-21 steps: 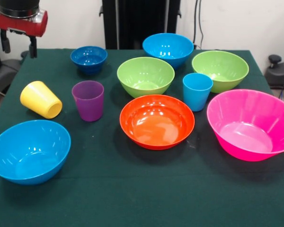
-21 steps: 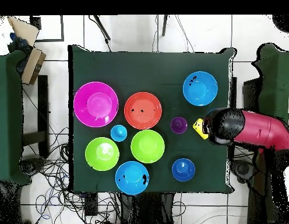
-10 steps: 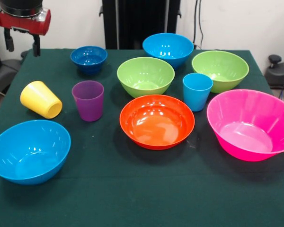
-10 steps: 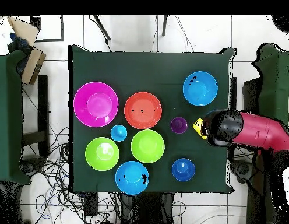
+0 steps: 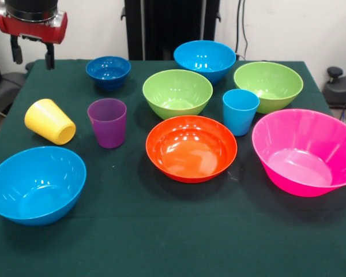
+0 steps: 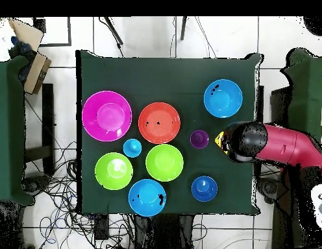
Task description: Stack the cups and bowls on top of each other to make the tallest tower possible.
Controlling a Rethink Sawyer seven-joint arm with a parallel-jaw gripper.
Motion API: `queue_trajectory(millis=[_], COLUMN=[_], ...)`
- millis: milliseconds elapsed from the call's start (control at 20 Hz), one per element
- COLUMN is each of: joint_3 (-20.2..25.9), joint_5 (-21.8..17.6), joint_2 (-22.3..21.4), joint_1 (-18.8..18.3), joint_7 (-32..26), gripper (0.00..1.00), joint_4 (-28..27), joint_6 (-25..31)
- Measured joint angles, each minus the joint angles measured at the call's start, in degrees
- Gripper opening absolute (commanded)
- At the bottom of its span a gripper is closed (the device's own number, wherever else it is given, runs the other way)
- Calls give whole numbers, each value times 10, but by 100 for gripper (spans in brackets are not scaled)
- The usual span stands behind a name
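My gripper (image 5: 32, 55) hangs open and holds nothing, above the middle of the table's left edge, over the yellow cup (image 5: 50, 121), which lies on its side. The purple cup (image 5: 107, 122) stands upright beside it, and the light blue cup (image 5: 240, 111) stands between the orange bowl (image 5: 191, 148) and a lime green bowl (image 5: 268, 85). Another lime green bowl (image 5: 177, 92), the small dark blue bowl (image 5: 108, 71), two light blue bowls (image 5: 205, 59) (image 5: 36, 183) and the pink bowl (image 5: 305, 151) stand apart, none stacked. From overhead the arm (image 6: 247, 141) covers part of the yellow cup (image 6: 219, 140).
The dark green table (image 5: 161, 242) carries everything, with bare cloth along its near edge. A black stand (image 5: 172, 26) rises behind the far edge. From overhead, cardboard boxes (image 6: 30, 61) sit off one side and cables (image 6: 53, 185) lie on the floor.
The gripper has shifted a little to the right in the front view; from overhead the arm has crept over the yellow cup. No cup or bowl has moved.
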Motion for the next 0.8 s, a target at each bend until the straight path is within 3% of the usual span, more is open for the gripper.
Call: queue_trajectory(millis=[800], joint_3=[12], joint_5=[9], joint_2=[1], joint_1=[0], joint_7=[0], gripper=[100], joint_4=[0], joint_6=[0])
